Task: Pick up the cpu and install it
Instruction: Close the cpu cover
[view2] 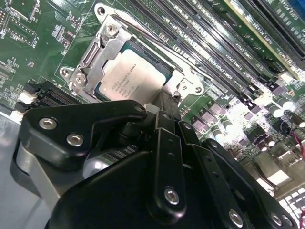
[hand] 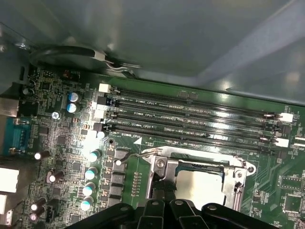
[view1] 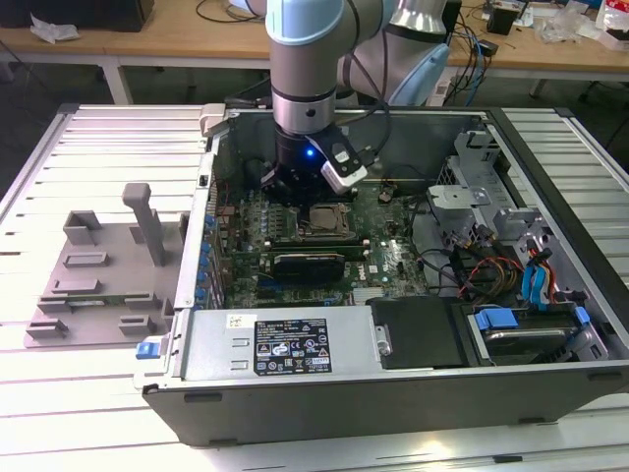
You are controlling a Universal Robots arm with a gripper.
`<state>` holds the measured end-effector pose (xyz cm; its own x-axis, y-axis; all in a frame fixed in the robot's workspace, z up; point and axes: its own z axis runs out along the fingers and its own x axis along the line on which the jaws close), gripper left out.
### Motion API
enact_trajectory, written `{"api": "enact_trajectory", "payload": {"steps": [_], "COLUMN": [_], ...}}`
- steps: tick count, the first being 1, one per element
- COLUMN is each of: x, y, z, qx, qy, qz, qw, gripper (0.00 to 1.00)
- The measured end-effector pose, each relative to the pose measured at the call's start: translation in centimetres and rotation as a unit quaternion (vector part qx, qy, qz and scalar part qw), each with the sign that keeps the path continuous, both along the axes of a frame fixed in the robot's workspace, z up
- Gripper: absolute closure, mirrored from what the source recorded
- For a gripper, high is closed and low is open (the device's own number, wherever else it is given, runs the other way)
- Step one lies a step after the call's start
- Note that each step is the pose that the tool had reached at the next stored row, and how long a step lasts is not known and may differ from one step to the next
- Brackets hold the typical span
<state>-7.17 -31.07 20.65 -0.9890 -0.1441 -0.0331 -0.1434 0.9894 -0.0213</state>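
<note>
The slatted metal table [view1: 88, 138] carries an open computer case [view1: 295, 388], with a grey plastic tray [view1: 98, 285] lying beside it toward the exterior view's left. The robot arm [view1: 305, 59] reaches down into the case over the green motherboard [view1: 393, 256]. Its black gripper [view2: 162, 107] hangs close over the socket [view2: 95, 62] next to the memory slots [hand: 190, 119]. I cannot tell whether its jaws are open or closed. The cpu [view2: 131, 74] lies in that socket, silver top up, within the metal frame.

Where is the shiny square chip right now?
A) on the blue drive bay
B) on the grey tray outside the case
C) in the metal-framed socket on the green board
C: in the second wrist view the cpu lies inside the socket frame on the motherboard.
</note>
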Motion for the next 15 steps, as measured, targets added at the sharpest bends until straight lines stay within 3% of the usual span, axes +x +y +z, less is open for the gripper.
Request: {"api": "enact_trajectory", "payload": {"steps": [4,11,13,15], "x": [0.00,0.00,0.06,1.21], "y": [0.00,0.00,0.00,0.00], "z": [0.50,2.47,2.51,2.50], "qx": [0.0000,0.0000,0.0000,0.0000], "qy": [0.0000,0.0000,0.0001,0.0000], "qz": [0.000,0.000,0.000,0.000], "qw": [1.0000,1.0000,1.0000,1.0000], "gripper": [0.89,0.89,0.89,0.89]}}
